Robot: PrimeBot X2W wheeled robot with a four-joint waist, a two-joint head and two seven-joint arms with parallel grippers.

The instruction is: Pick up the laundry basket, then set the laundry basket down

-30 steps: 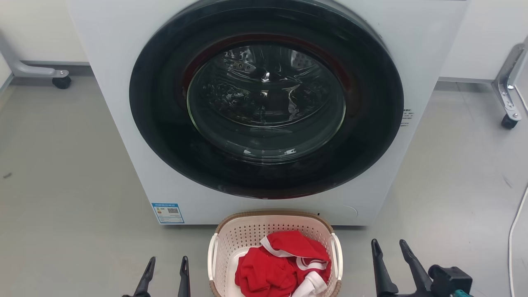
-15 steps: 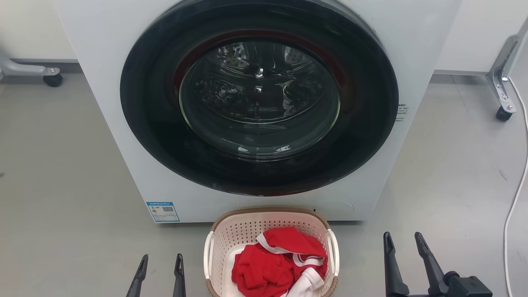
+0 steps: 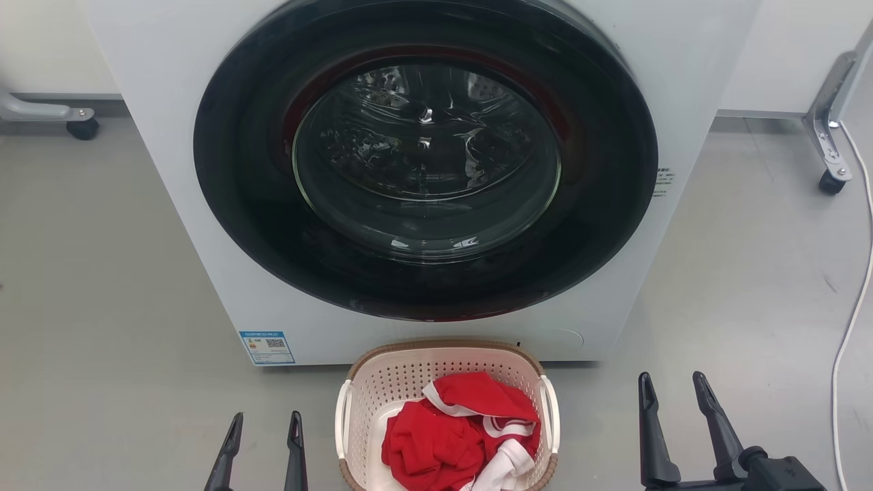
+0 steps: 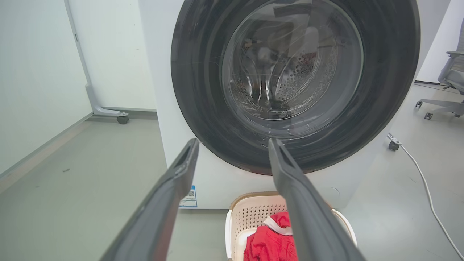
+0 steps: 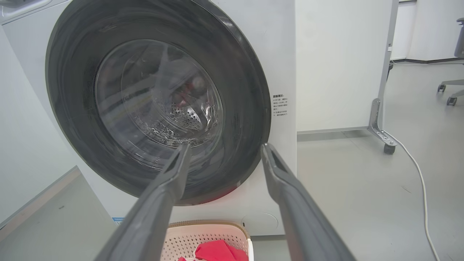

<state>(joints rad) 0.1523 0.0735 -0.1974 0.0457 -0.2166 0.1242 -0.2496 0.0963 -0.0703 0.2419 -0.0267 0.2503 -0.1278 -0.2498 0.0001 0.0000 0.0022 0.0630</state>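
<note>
- Item: cream-white perforated plastic laundry basket w/ brown woven-look rim (image 3: 409, 378). Sits on the grey floor (image 3: 89, 307), just in front of the white front-loading washing machine (image 3: 170, 204), below its round dark glass door (image 3: 426, 157). Upright, not lifted.
- Contents: crumpled red garment w/ white trim (image 3: 443, 443), piled toward the basket's right side, lying below rim level.
- Grab points: white side handle on the left (image 3: 340, 426), another on the right (image 3: 550, 423). Both bare, nothing covering them.
- Left gripper (image 3: 265, 417): to the left of the basket, near but apart from it. Fingers (image 4: 163, 203) spread, nothing between them.
- Right gripper (image 3: 672, 378): to the right of the basket, further off than the left one. Fingers spread wide, nothing held.
- Misc: white cable (image 3: 852, 307) on the floor at far right, well apart from the basket.
- Step in hand, by my read: pre-grasp approach for the pick-up. No contact yet; basket flanked by both arms.
- Next move prob. calls for: both arms coming inward and down to handle height, one handle per gripper, right arm w/ more ground to cover. Then fingers closing on the handles and an even lift, so the basket stays level and the garment stays in.
</note>
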